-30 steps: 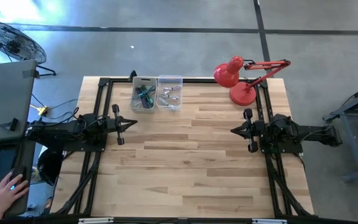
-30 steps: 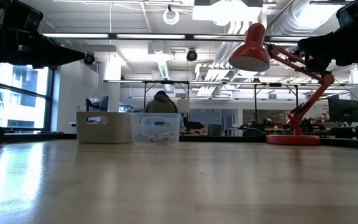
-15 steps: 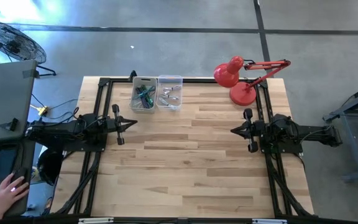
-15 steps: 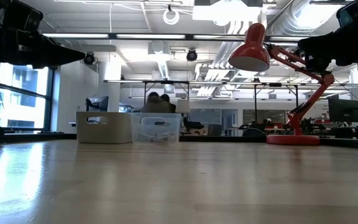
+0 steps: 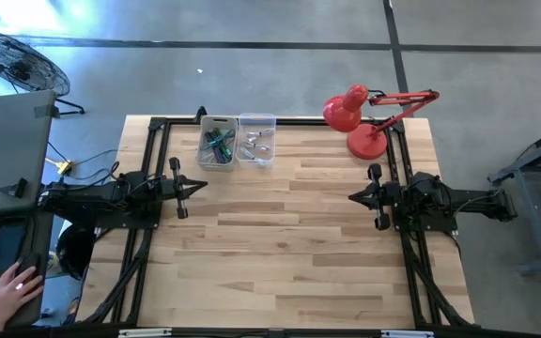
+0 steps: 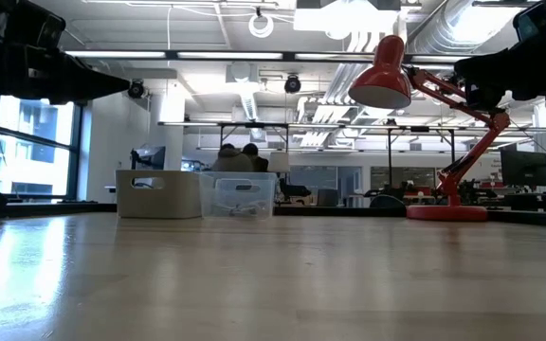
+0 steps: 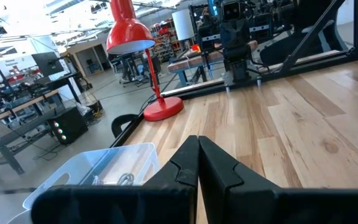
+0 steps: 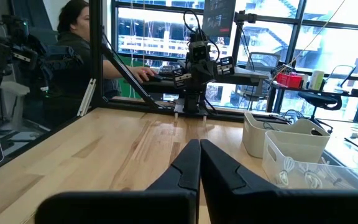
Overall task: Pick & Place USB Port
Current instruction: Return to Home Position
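Observation:
Two small bins stand side by side at the table's far edge. The grey bin (image 5: 217, 143) holds green and dark parts, and the clear bin (image 5: 256, 139) holds small silvery parts (image 8: 291, 176). Which of these is the USB port I cannot tell. My left gripper (image 5: 203, 185) hovers shut over the table's left side, pointing level toward the right, just near of the bins. My right gripper (image 5: 351, 197) hovers shut over the right side and points level toward the left. Neither has anything between its fingers, as the left wrist view (image 7: 197, 149) and the right wrist view (image 8: 199, 152) show.
A red desk lamp (image 5: 364, 117) stands at the far right corner, its shade reaching toward the bins. Black frame rails (image 5: 148, 150) run along the left, right and far edges. A person's hand (image 5: 12, 284) rests beside the table's near left. Bare wood (image 5: 280, 244) lies between the arms.
Both arms and the bins have kept still. In the room beyond the table, people behind the bins have shifted a little.

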`<state>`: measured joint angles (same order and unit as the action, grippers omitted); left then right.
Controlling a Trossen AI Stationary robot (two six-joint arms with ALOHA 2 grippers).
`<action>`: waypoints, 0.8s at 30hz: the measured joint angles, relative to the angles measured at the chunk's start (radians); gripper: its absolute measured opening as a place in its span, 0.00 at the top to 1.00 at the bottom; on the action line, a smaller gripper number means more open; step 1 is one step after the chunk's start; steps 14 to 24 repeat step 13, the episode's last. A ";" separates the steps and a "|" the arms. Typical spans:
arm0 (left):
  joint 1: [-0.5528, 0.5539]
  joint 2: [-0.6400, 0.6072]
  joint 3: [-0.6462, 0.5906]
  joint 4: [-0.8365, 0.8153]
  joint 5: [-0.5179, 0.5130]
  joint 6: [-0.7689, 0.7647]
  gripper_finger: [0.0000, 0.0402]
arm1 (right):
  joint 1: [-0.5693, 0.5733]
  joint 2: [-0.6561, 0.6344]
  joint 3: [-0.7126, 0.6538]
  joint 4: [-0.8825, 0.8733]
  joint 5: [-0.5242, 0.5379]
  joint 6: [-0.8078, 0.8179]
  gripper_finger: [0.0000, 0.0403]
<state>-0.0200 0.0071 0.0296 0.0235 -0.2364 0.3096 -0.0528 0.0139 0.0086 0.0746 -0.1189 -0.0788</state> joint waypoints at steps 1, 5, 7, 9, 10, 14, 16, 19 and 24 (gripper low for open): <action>0.000 0.000 0.000 0.000 0.000 0.000 1.00 | 0.000 0.000 0.000 0.000 0.000 0.000 1.00; 0.000 0.000 0.000 0.000 0.000 0.000 1.00 | 0.000 0.000 0.000 0.000 0.000 0.000 0.99; 0.000 0.000 0.000 0.000 0.000 0.000 1.00 | 0.000 0.000 0.000 0.000 0.000 0.000 0.99; 0.000 0.000 0.000 0.000 0.000 0.000 1.00 | 0.000 0.000 0.000 0.000 0.000 0.000 0.99; 0.000 0.000 0.000 0.000 0.000 0.000 1.00 | 0.000 0.000 0.000 0.000 0.000 0.000 1.00; 0.000 0.000 0.000 0.000 0.000 0.000 1.00 | 0.000 0.000 0.000 0.000 0.000 0.000 1.00; 0.000 0.000 0.000 0.000 0.000 0.000 1.00 | 0.000 0.000 0.000 0.000 0.000 0.000 1.00; 0.000 0.000 0.000 0.000 0.000 0.000 1.00 | 0.000 0.000 0.000 0.000 0.000 0.000 1.00; 0.000 0.000 0.000 0.000 0.000 0.000 1.00 | 0.000 0.000 0.000 0.000 0.000 0.000 1.00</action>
